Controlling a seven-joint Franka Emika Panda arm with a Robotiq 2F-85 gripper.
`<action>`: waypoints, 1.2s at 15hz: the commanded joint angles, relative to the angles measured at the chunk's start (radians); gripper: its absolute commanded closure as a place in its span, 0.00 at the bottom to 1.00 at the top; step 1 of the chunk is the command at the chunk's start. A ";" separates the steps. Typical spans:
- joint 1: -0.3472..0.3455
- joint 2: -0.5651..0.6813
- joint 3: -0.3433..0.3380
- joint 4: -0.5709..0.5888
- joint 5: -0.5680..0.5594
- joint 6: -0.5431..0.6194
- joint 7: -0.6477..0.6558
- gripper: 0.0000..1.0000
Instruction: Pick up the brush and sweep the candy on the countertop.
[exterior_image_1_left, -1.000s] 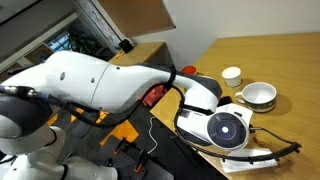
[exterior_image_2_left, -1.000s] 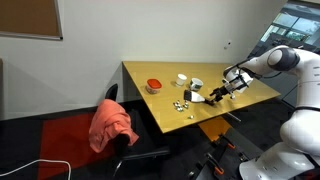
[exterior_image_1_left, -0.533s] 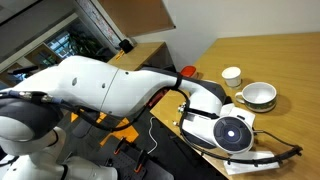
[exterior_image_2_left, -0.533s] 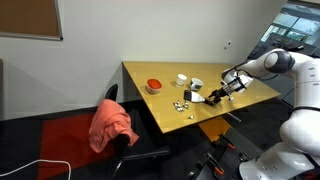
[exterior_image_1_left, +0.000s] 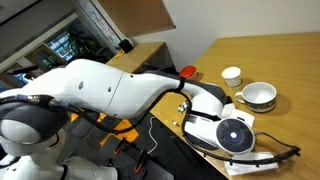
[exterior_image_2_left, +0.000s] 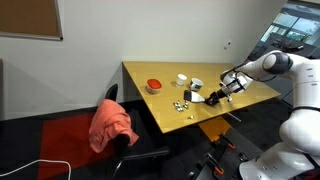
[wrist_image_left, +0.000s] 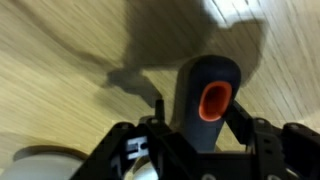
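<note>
Straddling the one brush's (wrist_image_left: 208, 95) red-tipped handle with the gripper (exterior_image_2_left: 227, 90), jaws clamped or loose not telling. Brush head lying beside one candy (exterior_image_2_left: 183, 105) cluster, nearing the countertop's (exterior_image_2_left: 165, 72) edge. Sitting beyond: one cup (exterior_image_2_left: 183, 79), one bowl (exterior_image_2_left: 196, 83), one red lid (exterior_image_2_left: 153, 85).

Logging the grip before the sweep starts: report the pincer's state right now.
Pincer: still closing around the brush, not yet gripping its black handle, with the red end facing the wrist camera.
</note>
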 joint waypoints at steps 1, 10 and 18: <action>-0.024 0.005 0.024 0.016 -0.022 -0.006 -0.006 0.64; -0.019 -0.063 0.032 -0.052 -0.024 0.000 -0.001 0.86; 0.021 -0.223 0.030 -0.166 -0.028 -0.014 0.010 0.86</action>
